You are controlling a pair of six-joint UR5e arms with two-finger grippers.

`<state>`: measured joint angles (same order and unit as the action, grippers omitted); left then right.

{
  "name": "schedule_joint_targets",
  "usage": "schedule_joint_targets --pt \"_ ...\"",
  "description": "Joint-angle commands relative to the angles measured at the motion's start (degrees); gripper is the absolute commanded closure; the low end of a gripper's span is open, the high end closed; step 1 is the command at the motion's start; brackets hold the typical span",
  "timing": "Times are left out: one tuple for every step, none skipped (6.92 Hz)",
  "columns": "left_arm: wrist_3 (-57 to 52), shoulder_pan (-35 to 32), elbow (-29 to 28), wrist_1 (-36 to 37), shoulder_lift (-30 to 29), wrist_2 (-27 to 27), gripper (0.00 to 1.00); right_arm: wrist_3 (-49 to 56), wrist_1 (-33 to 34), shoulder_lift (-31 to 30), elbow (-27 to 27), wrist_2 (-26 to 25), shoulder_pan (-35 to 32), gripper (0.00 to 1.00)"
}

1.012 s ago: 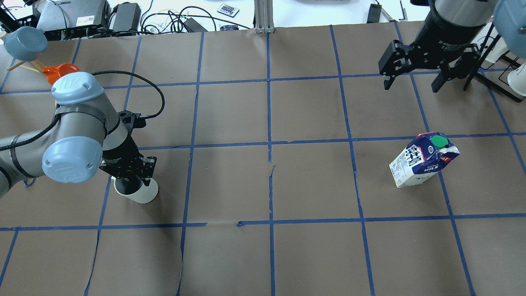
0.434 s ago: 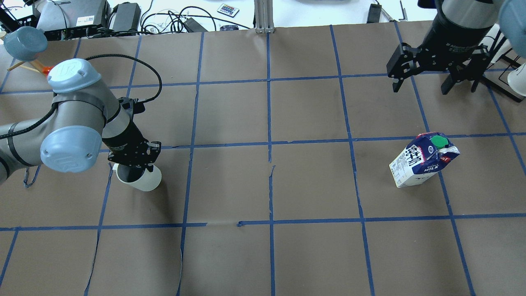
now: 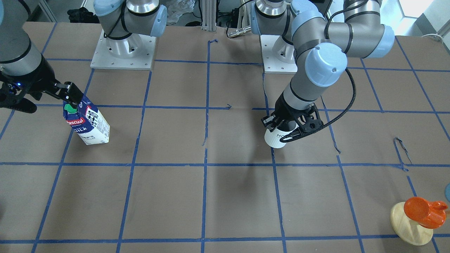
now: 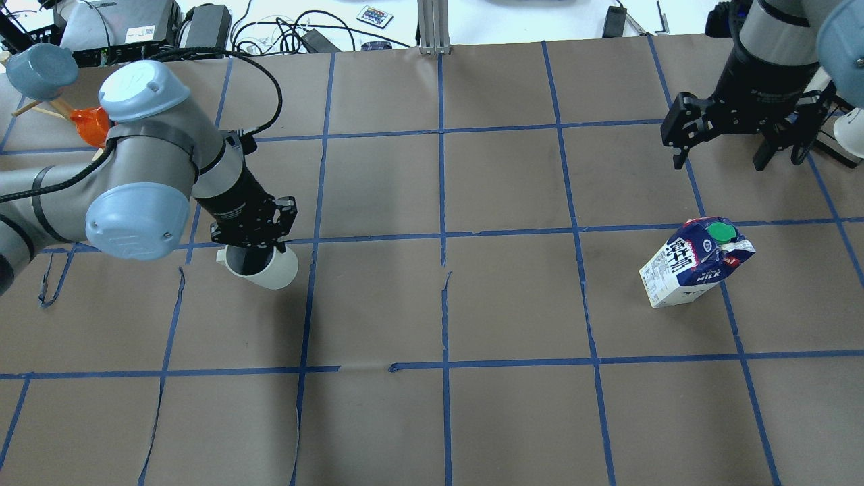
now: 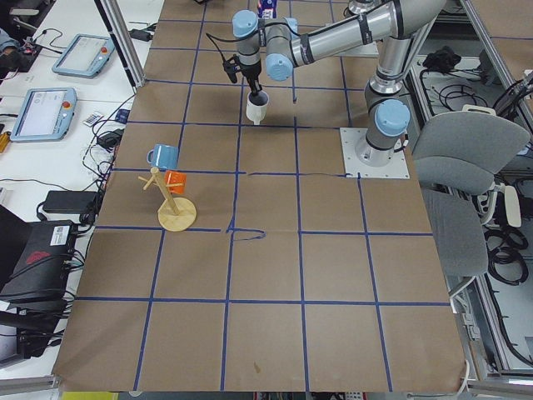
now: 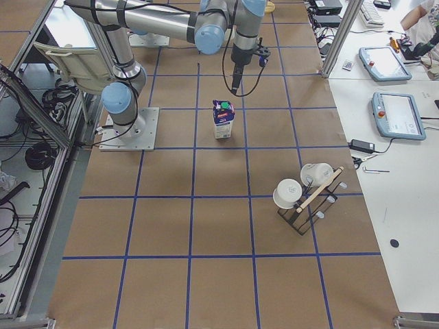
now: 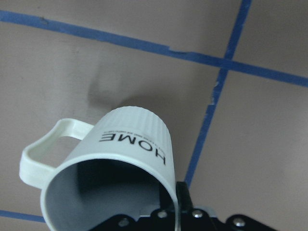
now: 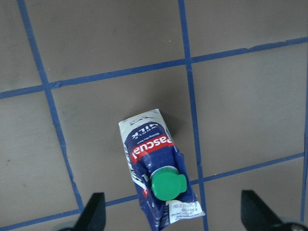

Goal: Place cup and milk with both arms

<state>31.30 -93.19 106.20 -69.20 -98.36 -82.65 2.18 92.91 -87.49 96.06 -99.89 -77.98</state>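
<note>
1. While the left gripper [image 4: 253,248] is clamped on the wall of the cup [image 4: 268,271] at its rim, I count the cup's pick-up as done. The left wrist view shows the cup's shadow lying apart from it on the table [image 4: 513,304], so I judge it to be lifted clear of the paper.
2. The milk [image 4: 695,270] stands upright on the right half of the table, well apart from the cup, with nothing touching it.
3. The right gripper [image 4: 720,160] hangs above and beyond the carton with its jaws spread wide. In the right wrist view the carton sits between the two fingertips, but clearly below them.
4. By my reckoning, what is left is lowering onto the milk, closing on it, carrying both things and setting them down. That puts the task in its early part.
5. No goal spot is marked that I can see, so I cannot say where either thing should end up.
6. The gripper body hides the contact on the cup's rim from overhead, but the left wrist view shows one finger inside the cup and one outside.
7. In the front-facing view a right finger seems to overlap the green cap. I take that as perspective, since the right side view shows a gap.
8. The right fingertips are in sight near the bottom edge of the right wrist view.
</note>
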Motion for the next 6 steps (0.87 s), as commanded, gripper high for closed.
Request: schedule_joint_targets --pt "21.43 -10.12 -3.00 2.13 -2.96 3.37 1.00 5.09 2.71 0.04 2.73 -0.48 1.60 0.00" --pt "23.35 -13.83 -3.10 3.01 -4.54 3.29 1.00 5.20 2.80 0.12 4.39 0.13 1.51 0.00" --pt "25.46 -15.43 -3.10 7.28 -7.08 3.28 1.00 5.28 2.97 0.12 6.58 -0.04 1.51 0.00" --pt "28.70 -17.97 -3.36 11.59 -9.37 3.37 1.00 6.42 2.89 0.12 7.12 -0.12 1.51 0.00" --pt "29.08 -20.60 -4.24 12.59 -11.48 2.50 1.00 7.30 3.06 0.30 7.30 -0.04 1.51 0.00" --pt "29.34 -21.33 -5.72 12.43 -12.63 2.23 1.00 7.22 4.02 0.47 7.65 0.05 1.60 0.00"
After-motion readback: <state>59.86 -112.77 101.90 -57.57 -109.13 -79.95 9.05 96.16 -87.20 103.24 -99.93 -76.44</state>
